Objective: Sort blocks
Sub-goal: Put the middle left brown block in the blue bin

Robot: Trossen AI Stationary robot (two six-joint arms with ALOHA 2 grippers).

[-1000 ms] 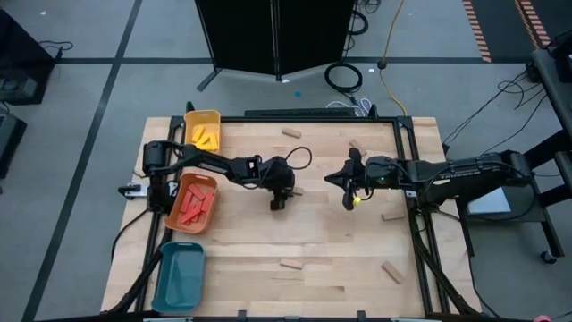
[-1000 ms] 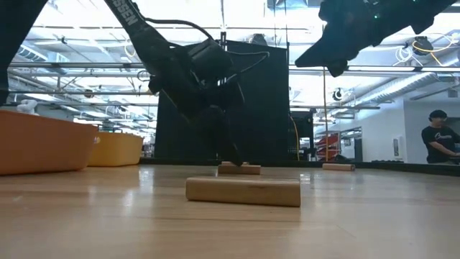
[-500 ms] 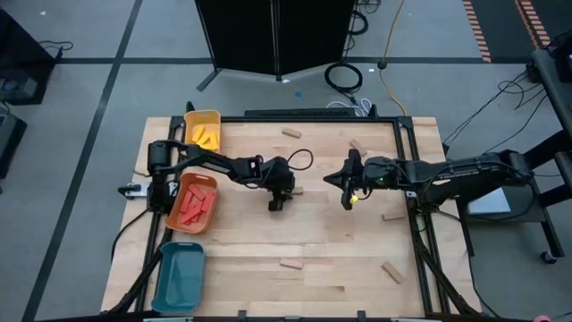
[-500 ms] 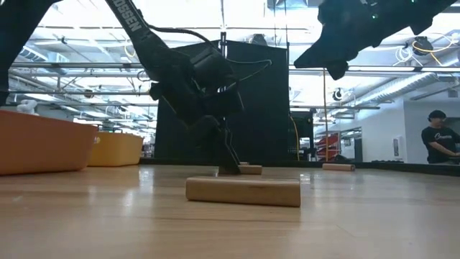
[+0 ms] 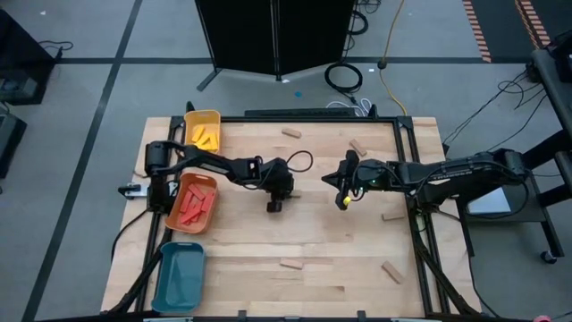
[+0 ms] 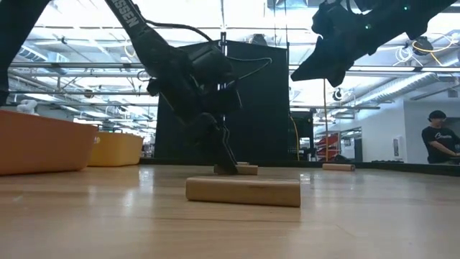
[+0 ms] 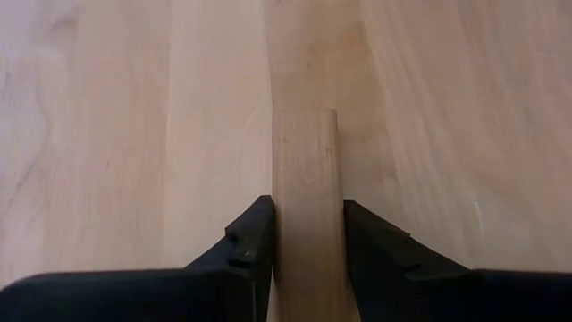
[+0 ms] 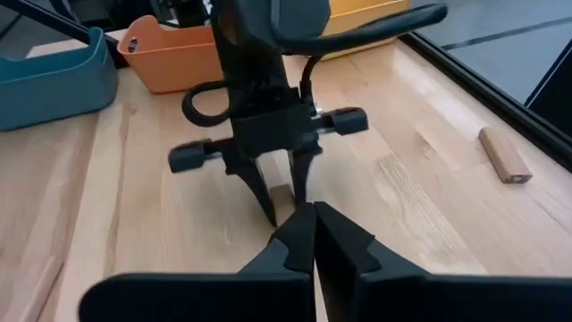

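The left end effector is down at the middle of the tabletop, its two dark fingers pressed against either long side of a tan block that lies flat on the wood. It is grasping that block, which still rests on the surface. In the low view the same fingers reach down to the block behind a nearer tan block.

The right end effector hangs above the tabletop just to the right of the left one, clenched on nothing (its fingertips meet in the right wrist view).

Other tan blocks lie scattered: one near the far edge, one right of it, one by the right rail, one near the front and one at the front right.

At the left, the yellow tray holds yellow blocks, the orange tray holds red blocks, and the teal tray sits nearest the front.
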